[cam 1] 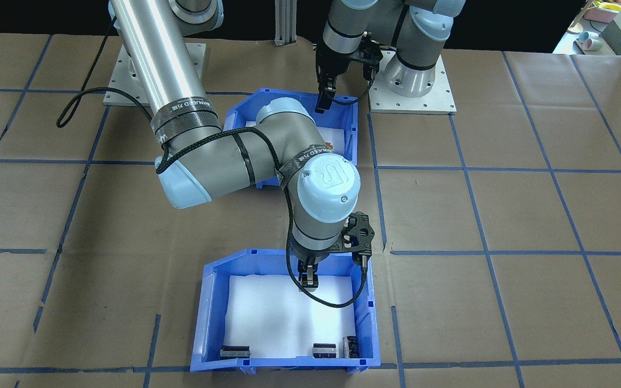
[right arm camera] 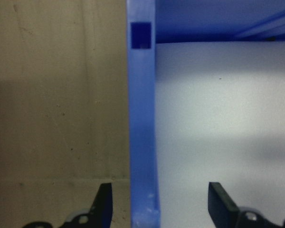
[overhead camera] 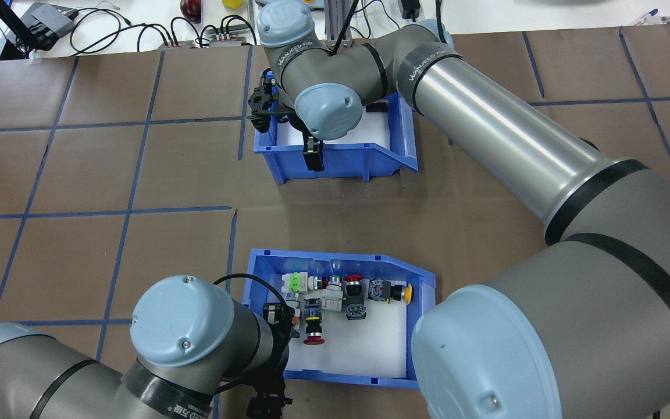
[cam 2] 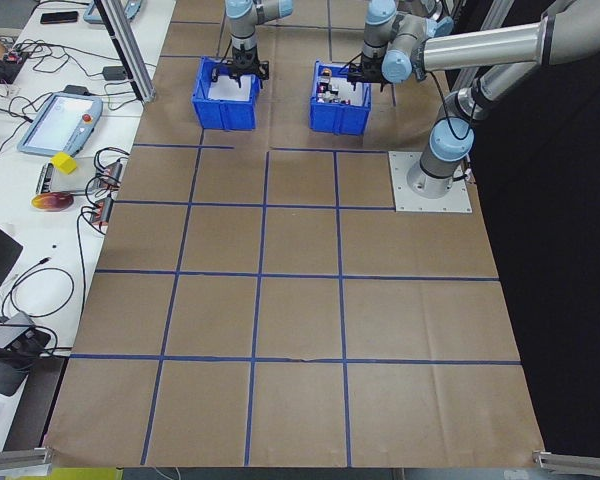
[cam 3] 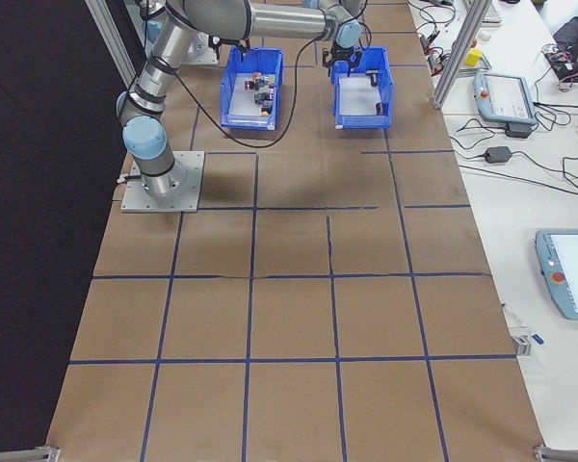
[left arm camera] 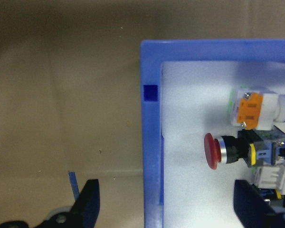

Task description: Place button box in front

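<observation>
In the front-facing view the right arm's elbow covers most of the button box (cam 1: 343,137), so only its rim and a strip of white liner show there; from overhead the left arm's wrist hides the box's near left corner, and the left gripper (overhead camera: 277,326) is mostly masked by that wrist; the small parts in the second bin are too small to identify

The button box (overhead camera: 335,262) sits on the robot's side of the table, its sloped cut-away end toward the robot's right; on its white foam liner (overhead camera: 364,349) lie the push-buttons, clustered in the far half: a red mushroom button (overhead camera: 313,339) nearest the robot, a second red-capped one (overhead camera: 352,280), a green-and-white unit (overhead camera: 295,282), a yellow-tipped one (overhead camera: 407,293); the left wrist camera shows the left gripper (left arm camera: 166,199) spread wide, its jaws straddling the box's left wall (left arm camera: 151,142), one finger outside over the paper, the other inside over the foam, neither pressing the wall

The other blue bin (cam 1: 283,318) lies on the operators' side, well apart; it holds a few small black-and-silver parts (cam 1: 324,350) along its far wall; the right gripper (right arm camera: 156,204) likewise stands spread astride that bin's wall (right arm camera: 142,133), not clamped
</observation>
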`<action>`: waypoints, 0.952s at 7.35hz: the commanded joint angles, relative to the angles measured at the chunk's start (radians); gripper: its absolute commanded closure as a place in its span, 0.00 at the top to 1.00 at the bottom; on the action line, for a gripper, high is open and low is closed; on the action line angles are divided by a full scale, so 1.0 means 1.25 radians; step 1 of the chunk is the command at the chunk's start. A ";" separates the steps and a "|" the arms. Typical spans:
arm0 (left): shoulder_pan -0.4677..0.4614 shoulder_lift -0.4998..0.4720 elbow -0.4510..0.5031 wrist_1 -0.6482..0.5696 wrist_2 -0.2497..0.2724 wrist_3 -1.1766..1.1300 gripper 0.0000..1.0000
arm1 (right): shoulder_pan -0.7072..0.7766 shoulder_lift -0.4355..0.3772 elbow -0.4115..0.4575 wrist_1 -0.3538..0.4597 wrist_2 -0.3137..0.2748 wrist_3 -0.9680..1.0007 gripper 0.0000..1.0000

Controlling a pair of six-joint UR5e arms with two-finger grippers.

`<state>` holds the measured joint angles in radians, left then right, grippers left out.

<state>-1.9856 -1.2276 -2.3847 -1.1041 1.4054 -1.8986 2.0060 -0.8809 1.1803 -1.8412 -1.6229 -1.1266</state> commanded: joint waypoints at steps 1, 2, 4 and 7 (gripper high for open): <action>-0.001 -0.003 -0.027 0.051 0.001 -0.009 0.99 | 0.002 -0.006 -0.005 0.004 -0.002 -0.001 0.08; 0.000 -0.007 -0.026 0.052 0.001 -0.011 0.99 | 0.002 -0.009 -0.008 0.004 -0.004 0.001 0.07; -0.004 -0.056 -0.025 0.124 0.000 -0.032 0.99 | -0.008 -0.025 -0.016 0.004 -0.005 -0.001 0.07; -0.023 -0.063 -0.024 0.129 0.000 -0.037 0.85 | -0.121 -0.087 0.004 0.044 -0.015 -0.103 0.07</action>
<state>-2.0074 -1.3030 -2.4152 -0.9466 1.4059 -1.9432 1.9233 -0.9577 1.1750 -1.8154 -1.6366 -1.1855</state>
